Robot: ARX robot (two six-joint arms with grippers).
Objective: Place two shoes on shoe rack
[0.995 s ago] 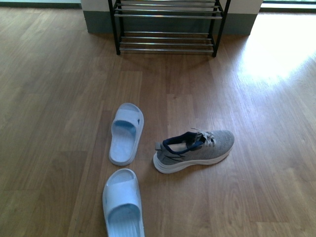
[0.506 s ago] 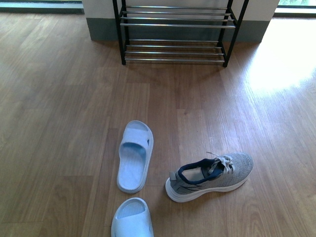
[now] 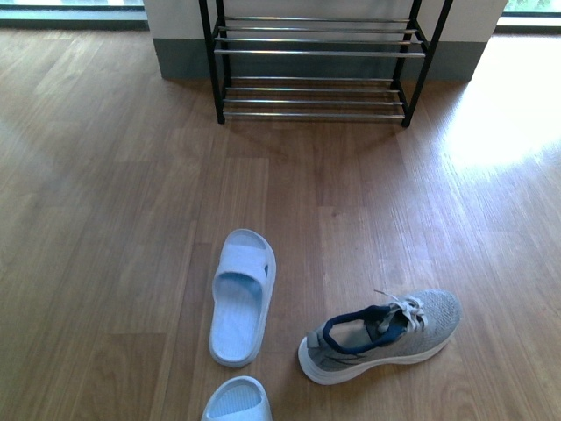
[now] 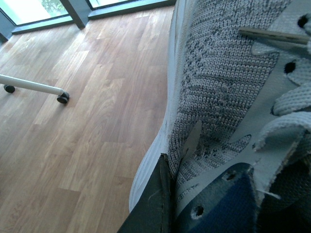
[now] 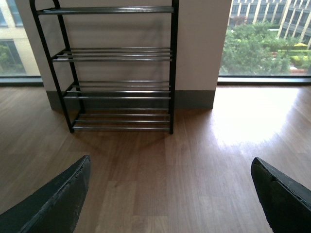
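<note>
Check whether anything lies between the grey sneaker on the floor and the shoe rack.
Nothing visible does. Only bare wood floor runs from the sneaker to the shoe rack. The nearer slipper lies left of the sneaker, off that line.

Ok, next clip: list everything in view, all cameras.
grey sneaker: one, grey knit with white sole, on floor, front view's lower right.
second grey sneaker: one, same colours, fills left wrist view, off the floor.
slippers: two, pale blue, on floor left of grey sneaker; nearer one cropped.
shoe rack: one, black frame, chrome bars, against far wall.
wheeled bar: one, white, on floor, left wrist view.
left gripper: one, dark, shut on second grey sneaker.
right gripper: one, dark, open, facing shoe rack.
</note>
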